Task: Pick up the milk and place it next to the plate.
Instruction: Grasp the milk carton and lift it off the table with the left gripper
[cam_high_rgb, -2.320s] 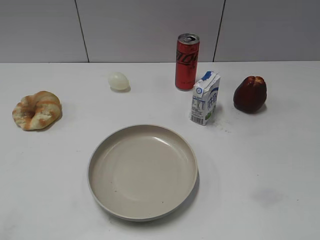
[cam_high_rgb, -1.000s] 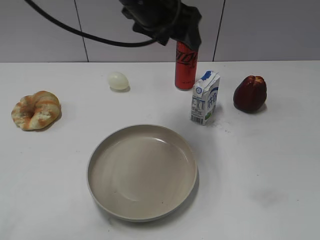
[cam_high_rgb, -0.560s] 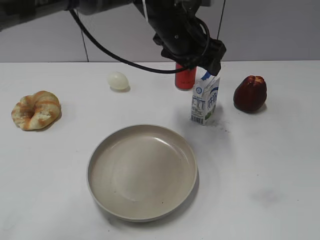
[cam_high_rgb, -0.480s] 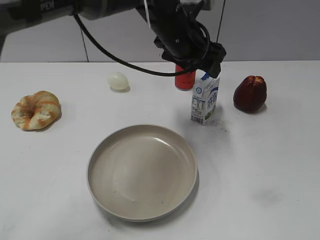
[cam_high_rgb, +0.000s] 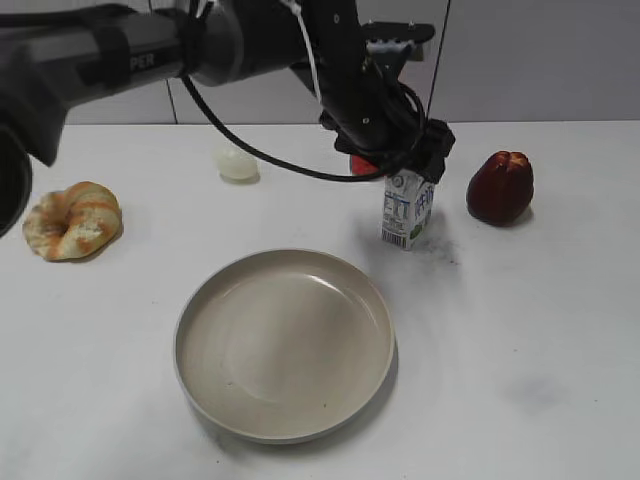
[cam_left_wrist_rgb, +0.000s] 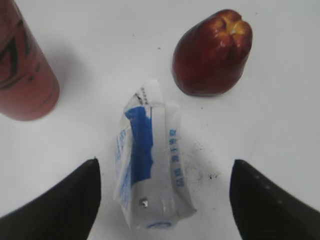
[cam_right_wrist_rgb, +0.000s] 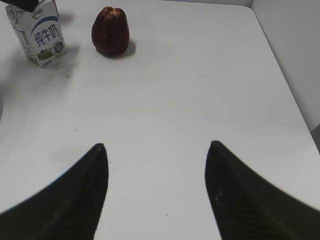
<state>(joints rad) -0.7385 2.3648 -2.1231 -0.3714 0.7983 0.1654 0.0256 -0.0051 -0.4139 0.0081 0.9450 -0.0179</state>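
The milk (cam_high_rgb: 408, 211), a small white carton with a blue top, stands upright on the table, behind and to the right of the beige plate (cam_high_rgb: 205, 380). My left gripper (cam_high_rgb: 418, 165) is open right above the carton's top. In the left wrist view its two fingers (cam_left_wrist_rgb: 164, 172) straddle the milk (cam_left_wrist_rgb: 150, 170) without touching it. The milk also shows in the right wrist view (cam_right_wrist_rgb: 40, 34). My right gripper (cam_right_wrist_rgb: 156, 150) is open and empty over bare table, out of the exterior view.
A red soda can (cam_high_rgb: 368, 164) stands just behind the milk, mostly hidden by my arm; it shows in the left wrist view (cam_left_wrist_rgb: 22, 70). A dark red fruit (cam_high_rgb: 499, 187) sits right of the milk. An egg (cam_high_rgb: 236, 164) and a croissant (cam_high_rgb: 72, 219) lie at the left.
My left arm came in from above and lowered toward the milk, its open gripper now down around the carton's top. The milk and other things have not moved.
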